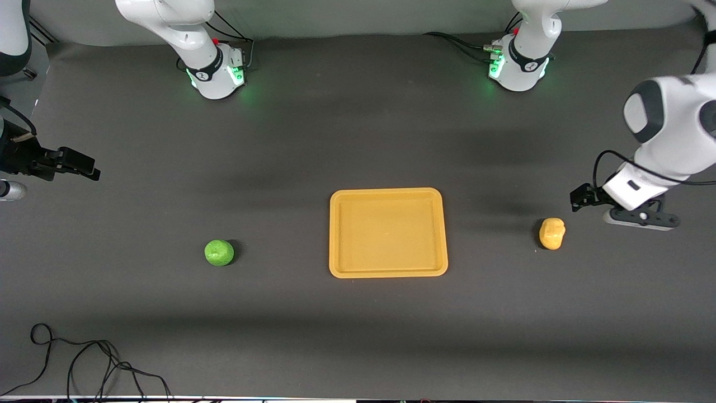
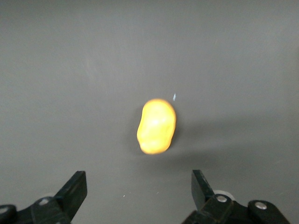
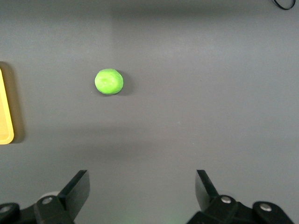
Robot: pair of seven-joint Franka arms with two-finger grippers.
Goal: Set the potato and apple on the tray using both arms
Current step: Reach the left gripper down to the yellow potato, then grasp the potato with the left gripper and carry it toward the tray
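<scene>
The orange-yellow tray [image 1: 389, 232] lies empty at the table's middle. The green apple [image 1: 219, 252] sits on the table toward the right arm's end of the tray. The yellow potato [image 1: 552, 233] sits on the table toward the left arm's end. My left gripper [image 1: 583, 197] hangs open over the table close beside the potato; in the left wrist view the potato [image 2: 157, 126] lies just ahead of the open gripper [image 2: 138, 179]. My right gripper [image 1: 78, 163] is open and empty, up over the table's edge, well away from the apple [image 3: 109, 81], which shows ahead of the gripper [image 3: 142, 179].
A loose black cable [image 1: 84, 358] lies on the table near the front camera at the right arm's end. The arm bases [image 1: 215, 70] stand along the table's back edge. The tray's rim [image 3: 4, 107] shows at the edge of the right wrist view.
</scene>
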